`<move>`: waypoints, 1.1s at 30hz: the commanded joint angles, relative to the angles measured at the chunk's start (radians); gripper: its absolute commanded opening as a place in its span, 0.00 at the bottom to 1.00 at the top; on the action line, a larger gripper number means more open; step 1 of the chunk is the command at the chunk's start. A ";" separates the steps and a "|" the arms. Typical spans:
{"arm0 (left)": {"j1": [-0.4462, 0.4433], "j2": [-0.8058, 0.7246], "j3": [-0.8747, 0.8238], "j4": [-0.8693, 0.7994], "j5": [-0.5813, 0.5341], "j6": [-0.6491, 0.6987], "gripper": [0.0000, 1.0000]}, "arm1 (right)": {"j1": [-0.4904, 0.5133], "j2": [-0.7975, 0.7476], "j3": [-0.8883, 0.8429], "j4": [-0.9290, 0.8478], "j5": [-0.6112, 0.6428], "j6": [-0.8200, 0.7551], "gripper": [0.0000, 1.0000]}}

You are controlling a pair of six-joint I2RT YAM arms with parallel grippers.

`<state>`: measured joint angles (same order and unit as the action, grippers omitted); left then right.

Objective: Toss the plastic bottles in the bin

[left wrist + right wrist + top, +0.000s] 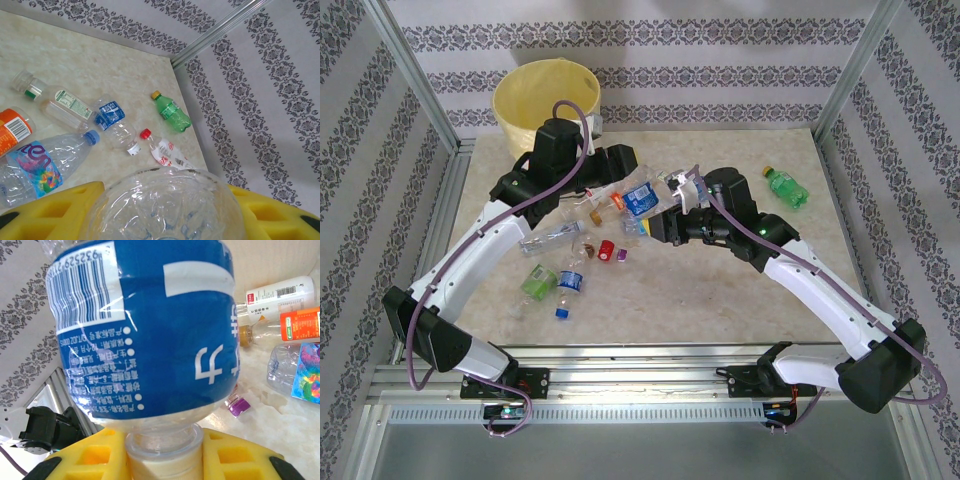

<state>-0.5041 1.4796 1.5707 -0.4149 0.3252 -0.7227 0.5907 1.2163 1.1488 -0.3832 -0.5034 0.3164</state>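
Top external view: a flat, smooth table (720,290) with a stone pattern is seen. The big round bin (535,95), lined with a thin yellow bag, is set at the far left corner.

A bottle with a blue label (150,325) is held by the right tool (162,452), which is closed on the hard cream cap and neck. The same bottle (165,200) is gripped by the left tool (165,215) around its round, bumpy body. It is held up above the table, near the bin but not yet over it.

More bottles (565,270) are seen lying mid-table, and a green one (785,186) far right.

The bottles are judged to be empty, light, thin, slippery and easily squashed. The stiff neck is judged the best place to be held.
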 commanded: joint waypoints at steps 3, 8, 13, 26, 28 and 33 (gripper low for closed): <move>-0.011 0.018 0.041 0.005 -0.013 0.037 0.22 | 0.003 -0.005 -0.010 0.046 -0.057 0.004 0.36; -0.010 0.013 0.044 0.021 0.011 0.061 0.15 | 0.001 0.005 -0.001 0.023 -0.050 0.018 0.62; -0.008 0.006 0.060 -0.011 -0.014 0.100 0.14 | 0.000 -0.007 -0.007 0.007 -0.034 0.022 0.87; 0.025 -0.009 0.069 -0.075 -0.052 0.166 0.13 | -0.002 0.020 -0.038 -0.007 -0.018 0.070 0.98; 0.031 -0.011 0.074 -0.088 -0.061 0.182 0.13 | -0.002 0.024 -0.040 -0.014 -0.012 0.067 0.98; 0.043 -0.012 0.089 -0.120 -0.085 0.219 0.13 | -0.003 0.033 -0.052 -0.028 0.002 0.066 0.98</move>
<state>-0.4751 1.4822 1.6176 -0.4999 0.2687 -0.5556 0.5911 1.2404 1.1126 -0.3927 -0.5148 0.3721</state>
